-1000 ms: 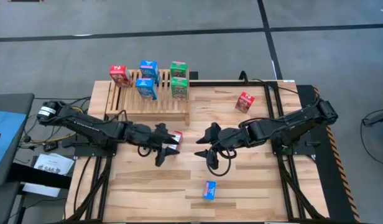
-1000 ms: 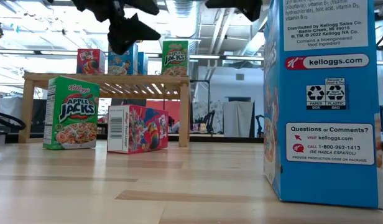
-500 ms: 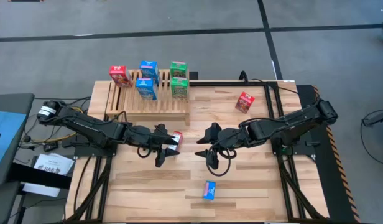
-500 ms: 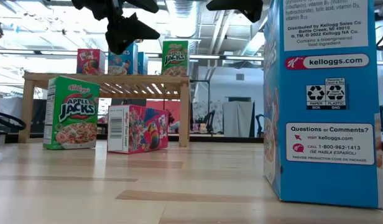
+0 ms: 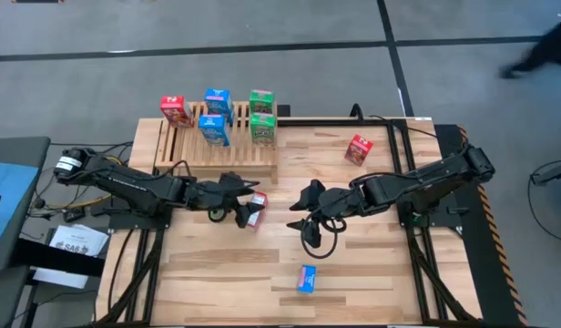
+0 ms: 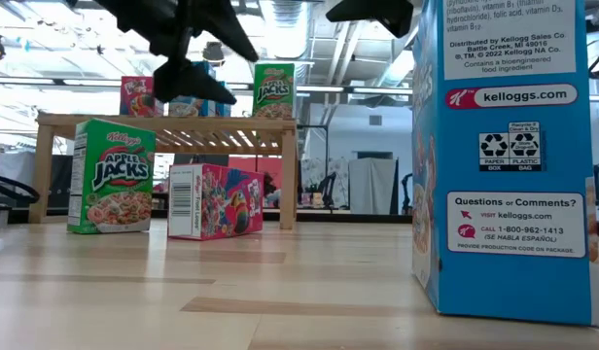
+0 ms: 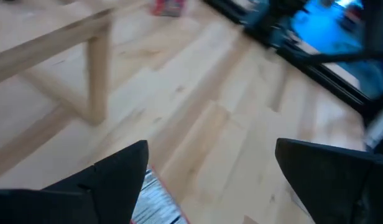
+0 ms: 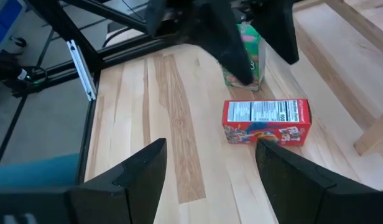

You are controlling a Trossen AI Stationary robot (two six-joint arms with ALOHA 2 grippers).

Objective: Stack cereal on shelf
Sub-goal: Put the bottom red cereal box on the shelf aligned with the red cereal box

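The wooden shelf (image 5: 228,153) stands at the table's far left and carries cereal boxes: a red one (image 5: 176,111), two blue (image 5: 215,117) and two green (image 5: 261,115). One red box (image 5: 256,209) lies flat on the table in front of the shelf (image 6: 214,201). My left gripper (image 5: 241,206) hangs open above it and just to its left, clear of it in the low view (image 6: 239,78). The box's barcode edge (image 7: 155,200) shows beside one finger. My right gripper (image 5: 303,217) stands open to the box's right, facing it (image 8: 266,121).
Another red box (image 5: 358,148) lies at the far right of the table, and a blue box (image 5: 306,279) stands near the front edge, close to the low camera (image 6: 509,156). A green box (image 6: 110,175) stands under my left gripper. Open planks lie between the arms and the front edge.
My left gripper has opened wide and turned, shifting slightly toward the far edge above the red box. The red box lies where it did before. My right gripper has kept still.
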